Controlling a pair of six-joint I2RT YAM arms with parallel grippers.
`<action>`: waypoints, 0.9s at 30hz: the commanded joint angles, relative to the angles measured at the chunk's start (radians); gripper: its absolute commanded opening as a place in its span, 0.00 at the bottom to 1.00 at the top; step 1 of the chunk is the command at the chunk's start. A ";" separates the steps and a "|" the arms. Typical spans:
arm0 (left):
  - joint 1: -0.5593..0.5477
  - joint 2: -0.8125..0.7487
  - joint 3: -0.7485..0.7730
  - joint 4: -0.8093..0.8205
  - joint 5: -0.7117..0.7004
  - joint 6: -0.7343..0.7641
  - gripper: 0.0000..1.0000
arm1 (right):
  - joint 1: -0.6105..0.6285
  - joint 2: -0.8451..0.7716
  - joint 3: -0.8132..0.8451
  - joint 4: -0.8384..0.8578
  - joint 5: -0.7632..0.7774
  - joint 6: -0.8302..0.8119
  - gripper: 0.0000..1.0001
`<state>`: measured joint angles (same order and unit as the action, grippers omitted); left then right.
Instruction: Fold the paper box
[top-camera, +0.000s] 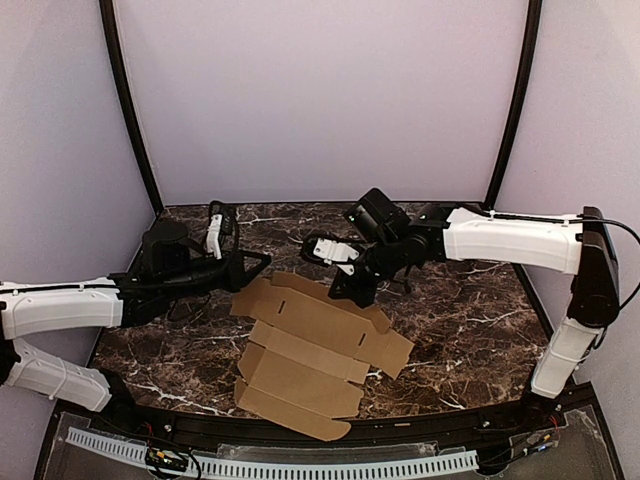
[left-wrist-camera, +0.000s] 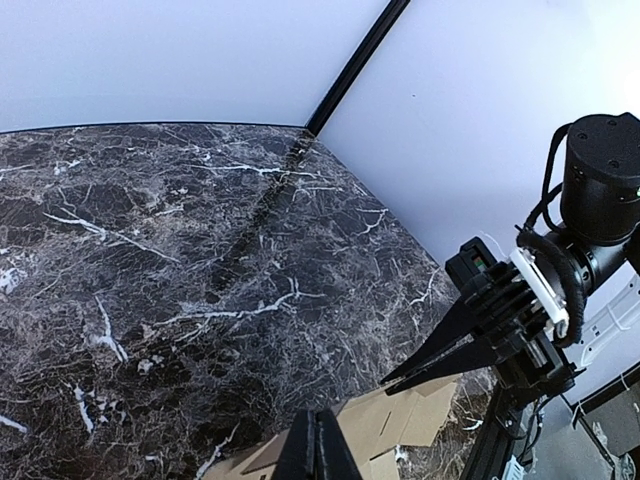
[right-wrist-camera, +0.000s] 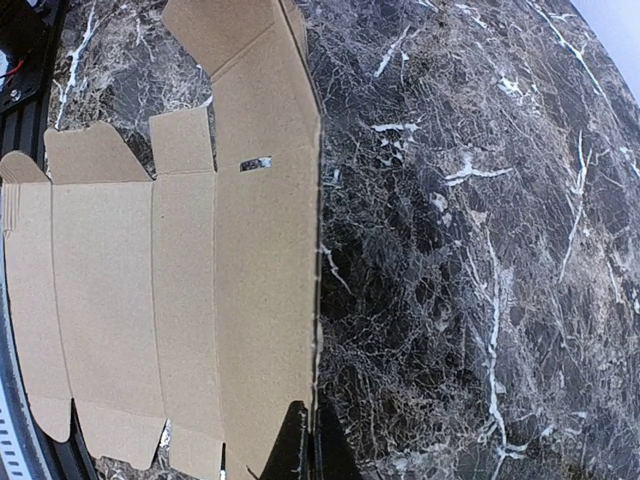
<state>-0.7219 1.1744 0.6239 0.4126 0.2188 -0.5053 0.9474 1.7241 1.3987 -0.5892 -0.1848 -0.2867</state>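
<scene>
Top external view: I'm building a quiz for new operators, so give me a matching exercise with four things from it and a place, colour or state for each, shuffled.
Column one:
1. paper box
2. left gripper
3. right gripper
4. table

Column two:
A. dark marble with white veins
B. shut, near the box's far-left corner
C. brown, unfolded, lying open
D. shut, at the middle of the box's far edge

Pairs: 1-C, 2-B, 3-D, 4-A
</scene>
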 joint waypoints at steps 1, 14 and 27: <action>0.001 0.030 0.007 -0.003 0.008 -0.004 0.01 | 0.026 0.007 0.003 0.030 0.015 -0.001 0.00; 0.001 0.079 0.055 -0.073 0.073 0.004 0.01 | 0.034 0.025 0.040 0.044 0.085 0.049 0.00; -0.012 0.117 0.075 -0.107 0.090 0.009 0.01 | 0.034 0.021 0.042 0.100 0.082 0.128 0.00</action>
<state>-0.7277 1.2762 0.6838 0.3416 0.2989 -0.5053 0.9737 1.7542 1.4345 -0.5610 -0.0990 -0.1967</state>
